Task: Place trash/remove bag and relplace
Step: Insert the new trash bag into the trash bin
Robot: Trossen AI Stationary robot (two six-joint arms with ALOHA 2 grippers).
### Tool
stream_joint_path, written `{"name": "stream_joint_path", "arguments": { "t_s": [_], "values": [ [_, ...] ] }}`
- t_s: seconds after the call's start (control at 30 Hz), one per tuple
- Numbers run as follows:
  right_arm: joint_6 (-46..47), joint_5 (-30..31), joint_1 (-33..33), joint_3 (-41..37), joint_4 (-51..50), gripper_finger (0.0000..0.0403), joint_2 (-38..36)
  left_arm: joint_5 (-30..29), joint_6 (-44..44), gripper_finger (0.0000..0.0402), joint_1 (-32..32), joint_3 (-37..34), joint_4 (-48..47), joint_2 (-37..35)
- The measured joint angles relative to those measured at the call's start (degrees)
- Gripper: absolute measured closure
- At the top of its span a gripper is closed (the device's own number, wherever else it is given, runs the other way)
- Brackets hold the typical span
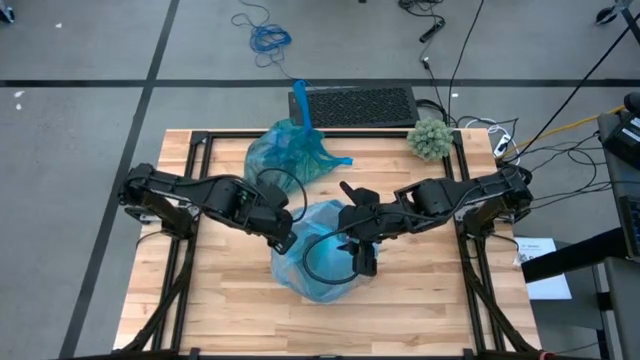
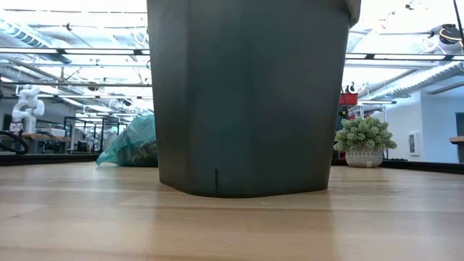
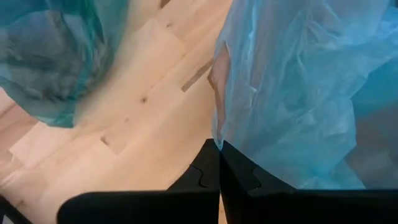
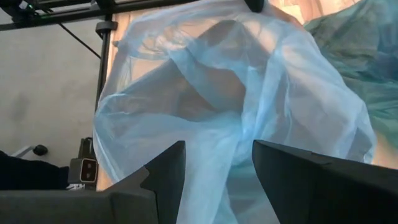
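Now left gripper (image 3: 219,163) pinched on bag (image 1: 322,262) rim, right gripper (image 4: 217,163) part open astride opp. edge.

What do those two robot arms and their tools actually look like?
Both arms are black and jointed, built of chunky segments. A thin black cable loops beside the left tool and another by the right tool. Each tool ends in two flat, dark, angular fingers.

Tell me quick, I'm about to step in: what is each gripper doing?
Left gripper: closed on the edge of the blue bag.
Right gripper: open, bag film between its fingers, not clamped.
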Motion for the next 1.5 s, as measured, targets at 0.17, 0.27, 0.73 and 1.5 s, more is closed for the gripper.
{"name": "stream_joint_path", "arguments": {
  "t_s": [0.17,0.27,0.73,1.5],
  "values": [
    [0.1,0.0,-1.1,0.0,-0.5,0.0222,-0.4,-1.0,-2.4,0.0401,-1.6,-1.1,1.1,0.0],
    [0.1,0.1,-1.9,0.0,-0.5,0.0222,-1.8,-1.1,-4.4,0.0401,-2.8,-3.1,1.4,0.0],
    [8.6,2.2,-3.6,-4.7,-7.4,0.0222,-7.1,-1.3,-4.6,0.0401,-4.0,-10.2,9.9,0.0],
    [28.9,-0.7,-2.6,-47.0,27.4,0.0398,-25.0,-5.1,-2.7,0.0401,-4.4,-10.3,11.4,0.0]
  ]
}}
